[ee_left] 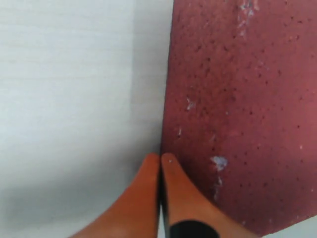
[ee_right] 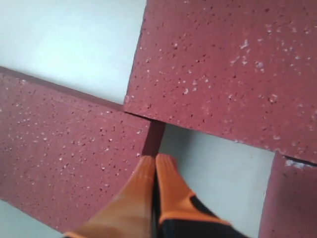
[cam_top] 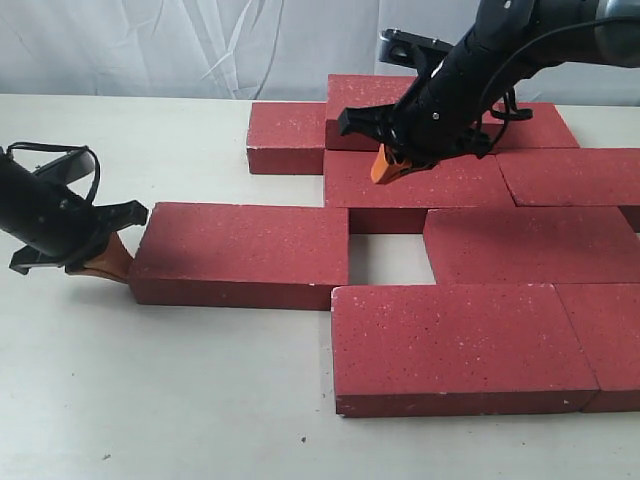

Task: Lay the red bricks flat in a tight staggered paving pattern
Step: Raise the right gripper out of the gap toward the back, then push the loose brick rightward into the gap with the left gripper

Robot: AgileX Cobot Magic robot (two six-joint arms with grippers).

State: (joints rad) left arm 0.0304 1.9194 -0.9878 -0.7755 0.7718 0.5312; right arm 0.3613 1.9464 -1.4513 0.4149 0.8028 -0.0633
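Several red bricks (cam_top: 455,345) lie flat in staggered rows on the white table (cam_top: 150,400). One brick (cam_top: 240,250) sits left of the others, apart from its row by a bare gap (cam_top: 385,255). My left gripper (cam_top: 108,262) is shut and empty, with its orange tips against that brick's left end. In the left wrist view the left gripper (ee_left: 160,158) meets the brick's (ee_left: 237,109) edge. My right gripper (cam_top: 385,170) is shut and empty above the bare gap beside the left brick. The right wrist view shows the right gripper (ee_right: 155,159) over the gap (ee_right: 218,173) between bricks (ee_right: 233,64).
A white cloth backdrop (cam_top: 150,40) hangs behind the table. Bare table lies to the left and front of the bricks. The brick rows run off the right edge of the exterior view.
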